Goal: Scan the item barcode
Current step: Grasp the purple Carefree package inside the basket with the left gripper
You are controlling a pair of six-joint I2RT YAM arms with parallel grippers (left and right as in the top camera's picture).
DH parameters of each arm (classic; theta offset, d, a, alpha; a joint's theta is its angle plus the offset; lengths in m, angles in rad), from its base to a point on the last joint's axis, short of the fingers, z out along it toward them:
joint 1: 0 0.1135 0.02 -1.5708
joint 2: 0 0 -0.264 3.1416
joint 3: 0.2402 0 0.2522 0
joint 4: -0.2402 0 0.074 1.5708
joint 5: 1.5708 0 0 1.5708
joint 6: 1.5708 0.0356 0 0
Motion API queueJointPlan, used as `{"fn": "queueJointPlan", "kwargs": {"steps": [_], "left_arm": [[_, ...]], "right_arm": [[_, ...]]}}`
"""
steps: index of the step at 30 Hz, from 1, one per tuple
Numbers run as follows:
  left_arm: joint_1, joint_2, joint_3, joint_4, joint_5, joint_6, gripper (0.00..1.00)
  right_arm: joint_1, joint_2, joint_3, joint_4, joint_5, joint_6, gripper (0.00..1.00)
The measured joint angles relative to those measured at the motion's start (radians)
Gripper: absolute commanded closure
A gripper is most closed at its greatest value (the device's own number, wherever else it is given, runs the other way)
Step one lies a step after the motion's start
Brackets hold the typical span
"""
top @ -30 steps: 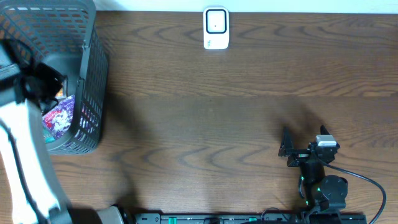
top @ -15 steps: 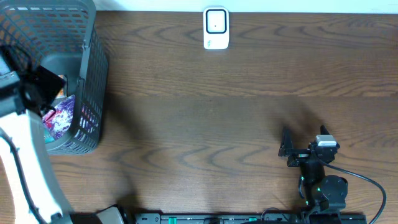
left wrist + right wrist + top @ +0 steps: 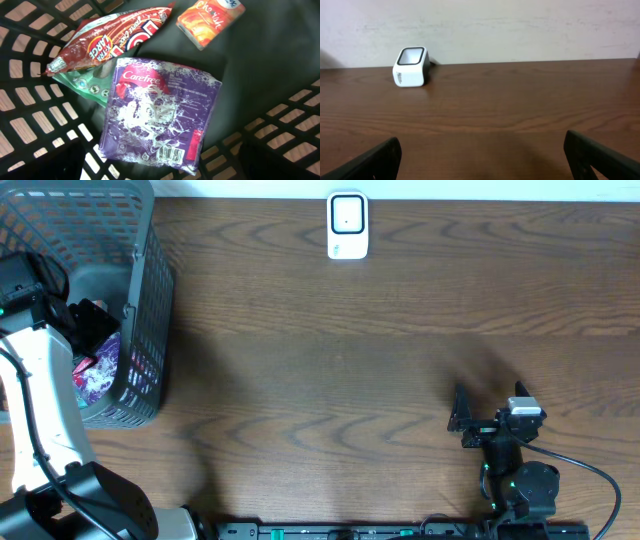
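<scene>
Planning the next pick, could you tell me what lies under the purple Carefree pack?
A green packet pokes out beneath the Carefree pack at its upper left; its remainder is covered.

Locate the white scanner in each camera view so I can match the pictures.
Overhead: scanner at the top centre, near the far edge.
Left wrist: not in it; only the basket's inside shows.
Right wrist: scanner at upper left, by the wall.
Shared landmark: the brown wooden table, also glimpsed through the basket slats.
</scene>
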Motion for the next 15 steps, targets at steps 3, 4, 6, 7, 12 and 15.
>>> {"fn": "queueJointPlan", "kwargs": {"steps": [3, 4, 6, 7, 12, 15], "left_arm": [[0.0, 0.0, 0.0, 0.0, -0.006, 0.0, 0.02], [0.0, 0.0, 0.0, 0.0, -0.01, 0.0, 0.02], [0.0, 0.0, 0.0, -0.001, -0.022, 0.0, 0.02], [0.0, 0.0, 0.0, -0.002, -0.029, 0.0, 0.02], [0.0, 0.003, -0.006, -0.005, -0.047, 0.0, 0.02], [0.0, 0.014, -0.012, -0.006, -0.055, 0.0, 0.02]], "right_arm": [[0.0, 0.0, 0.0, 0.0, 0.0, 0.0, 0.01], [0.0, 0.0, 0.0, 0.0, 0.0, 0.0, 0.01], [0.0, 0.0, 0.0, 0.0, 0.0, 0.0, 0.01], [0.0, 0.0, 0.0, 0.0, 0.0, 0.0, 0.01], [0.0, 0.0, 0.0, 0.0, 0.0, 0.0, 0.01], [0.0, 0.0, 0.0, 0.0, 0.0, 0.0, 0.01]]}}
